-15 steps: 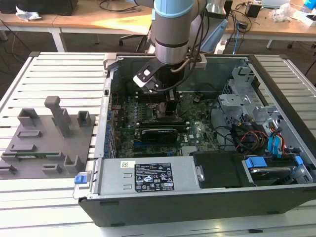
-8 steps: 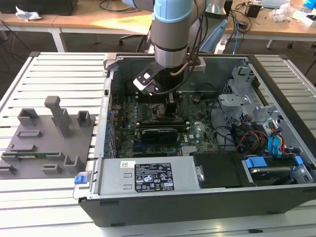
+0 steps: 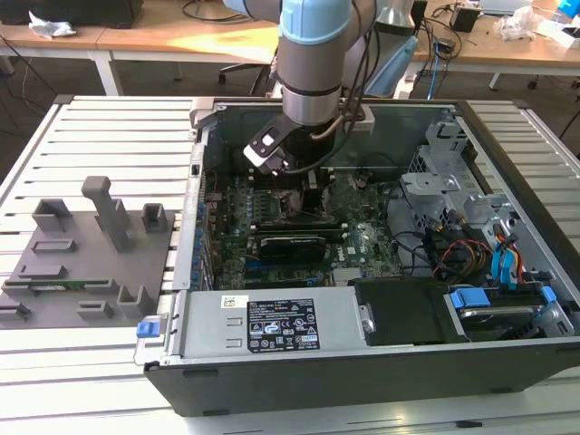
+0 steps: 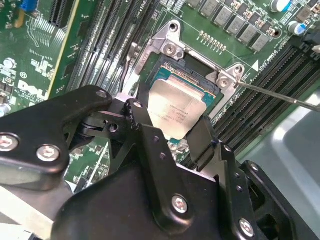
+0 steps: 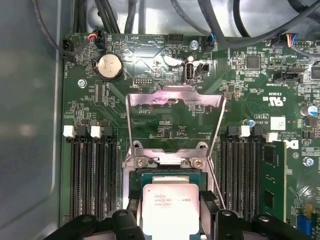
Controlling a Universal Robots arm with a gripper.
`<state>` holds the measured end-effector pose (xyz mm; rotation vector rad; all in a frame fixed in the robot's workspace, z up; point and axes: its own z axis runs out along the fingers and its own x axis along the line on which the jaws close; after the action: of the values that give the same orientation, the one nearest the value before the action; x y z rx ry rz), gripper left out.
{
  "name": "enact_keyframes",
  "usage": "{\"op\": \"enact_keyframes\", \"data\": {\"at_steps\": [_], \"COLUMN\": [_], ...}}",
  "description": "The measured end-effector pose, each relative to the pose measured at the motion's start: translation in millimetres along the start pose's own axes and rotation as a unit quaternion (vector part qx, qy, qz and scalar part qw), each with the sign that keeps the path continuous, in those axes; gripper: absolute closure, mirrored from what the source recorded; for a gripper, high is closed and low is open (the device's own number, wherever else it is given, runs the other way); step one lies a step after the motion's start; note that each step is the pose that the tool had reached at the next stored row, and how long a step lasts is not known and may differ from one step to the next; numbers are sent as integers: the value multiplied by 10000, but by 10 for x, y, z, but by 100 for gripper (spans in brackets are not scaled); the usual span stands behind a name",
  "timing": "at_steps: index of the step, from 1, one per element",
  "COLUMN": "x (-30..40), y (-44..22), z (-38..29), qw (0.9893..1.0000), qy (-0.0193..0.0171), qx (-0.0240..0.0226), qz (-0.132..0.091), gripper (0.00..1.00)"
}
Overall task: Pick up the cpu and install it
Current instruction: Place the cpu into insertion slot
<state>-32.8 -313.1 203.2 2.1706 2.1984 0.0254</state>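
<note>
Gripper (image 4: pixel 172 129): in the second wrist view my two black fingers (image 4: pixel 144 131) stand on opposite edges of the cpu (image 4: pixel 175 111) and press against it. I log the gripper as clamped on the cpu.

Cpu position: silvery top up, thin green edge showing. It sits directly over the open socket (image 4: pixel 197 70) on the motherboard (image 3: pixel 358 237). The green substrate border shows along the cpu's two free sides. It looks roughly level. From these views I cannot tell whether it is fully seated or just above the contacts.

Socket hardware: in the first wrist view the metal load plate (image 5: pixel 175 117) is swung up and back, off the socket. In the second wrist view a thin metal lever (image 4: pixel 280 95) runs out from the socket's corner screw. Dark memory slots (image 5: pixel 92 175) flank the socket on both sides. A coin cell battery (image 5: pixel 110 66) lies on the board beyond the raised plate.

Exterior view: my arm (image 3: pixel 313 54) comes down from the upper centre of the frame into the open computer case (image 3: pixel 507 362), which fills the centre and right. A long black card (image 3: pixel 292 245) lies across the board, just below the arm's wrist in the frame. At the exterior view's left, a grey fixture tray (image 3: pixel 82 263) rests on the slatted table (image 3: pixel 100 118), well apart from the case.
</note>
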Motion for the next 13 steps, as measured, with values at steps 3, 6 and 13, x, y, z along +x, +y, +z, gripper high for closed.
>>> {"op": "enact_keyframes", "data": {"at_steps": [3,6,13], "x": [2,4,7], "y": [-3,-4,-16], "z": [34,45,56], "qw": [10000,10000,10000], "qy": [-1,0,7], "qx": [0,0,0], "qz": [1,1,1], "gripper": [45,45,45]}}
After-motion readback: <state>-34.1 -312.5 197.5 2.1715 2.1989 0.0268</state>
